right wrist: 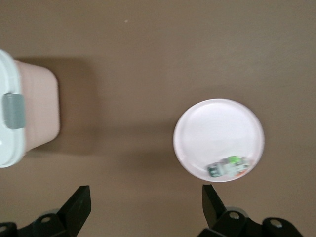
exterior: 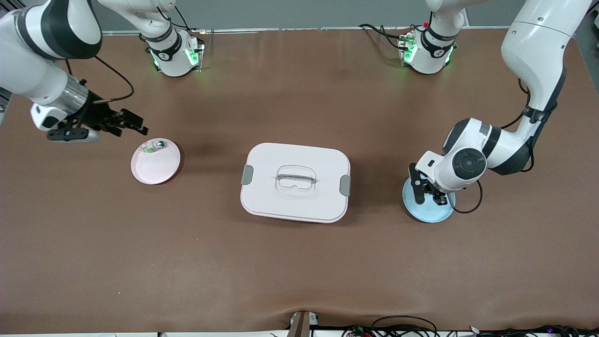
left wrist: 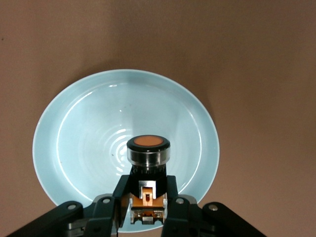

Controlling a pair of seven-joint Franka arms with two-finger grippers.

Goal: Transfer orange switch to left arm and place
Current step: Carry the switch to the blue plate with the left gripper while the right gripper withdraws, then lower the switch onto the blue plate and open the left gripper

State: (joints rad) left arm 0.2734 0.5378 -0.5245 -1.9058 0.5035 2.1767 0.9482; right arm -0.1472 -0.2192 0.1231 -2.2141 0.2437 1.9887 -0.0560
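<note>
Left gripper point(left wrist: 147, 205) low, fingers clamped; right gripper point(right wrist: 145, 207) raised, fingers spread wide

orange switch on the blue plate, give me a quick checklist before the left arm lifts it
1. Grip: left gripper shut on the orange switch at its rear end, orange face turned toward the left wrist camera: ok.
2. Switch over the blue plate; whether it touches the plate: cannot tell.
3. Box sits mid-table between the two plates, lid on, directly in a straight path across: not ok, route over or around it.
4. Right gripper open and holding nothing, up beside the pink plate: ok for a handover.
5. Pink plate already holds a small greenish-clear part at its rim; bare room remains: ok.
</note>
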